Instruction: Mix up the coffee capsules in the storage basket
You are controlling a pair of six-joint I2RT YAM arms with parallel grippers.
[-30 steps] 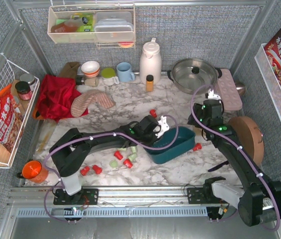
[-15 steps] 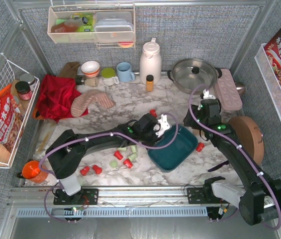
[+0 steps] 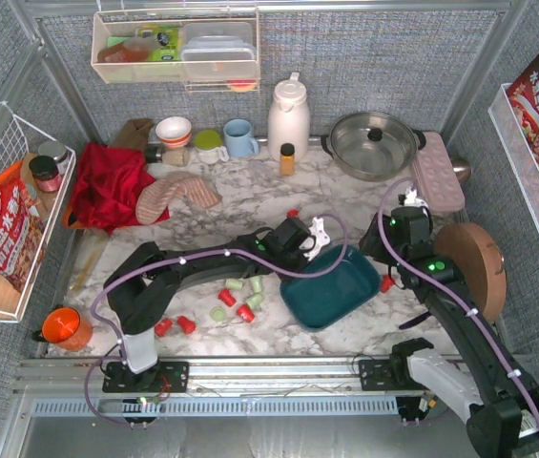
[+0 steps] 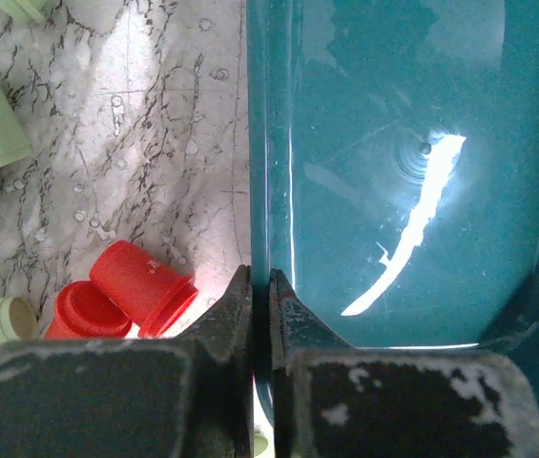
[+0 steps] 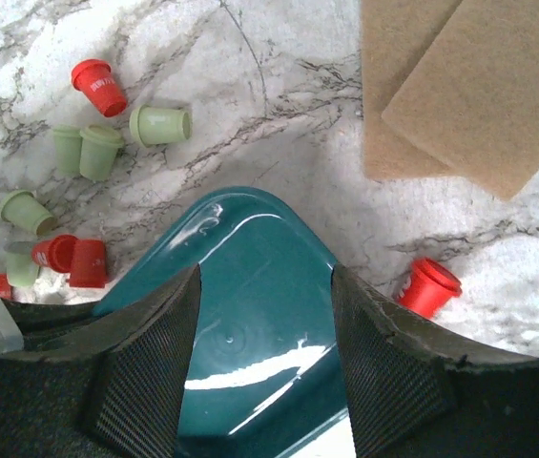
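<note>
The dark teal storage basket [image 3: 336, 286] sits at the table's middle and is empty inside. My left gripper [image 3: 305, 256] is shut on its left wall; in the left wrist view the gripper [image 4: 260, 286] pinches the basket's rim [image 4: 259, 172]. My right gripper [image 3: 390, 250] is open above the basket's far right corner [image 5: 250, 305], touching nothing. Red and mint green coffee capsules [image 3: 240, 299] lie scattered on the marble left of the basket. They also show in the left wrist view [image 4: 145, 286] and the right wrist view [image 5: 159, 124]. One red capsule [image 5: 429, 286] lies right of the basket.
Two more red capsules [image 3: 174, 325] lie near the front left and one [image 3: 293, 214] lies behind the left gripper. Tan flat boards [image 5: 460, 86] lie behind the basket. A pink tray [image 3: 438, 181], pot [image 3: 374, 143], white jug [image 3: 288, 114] and amber bottle [image 3: 287, 157] stand at the back. An orange mug [image 3: 62, 327] stands front left.
The basket has turned in my left gripper's hold and now shows more of its inside. My right gripper has shifted a little nearer.
</note>
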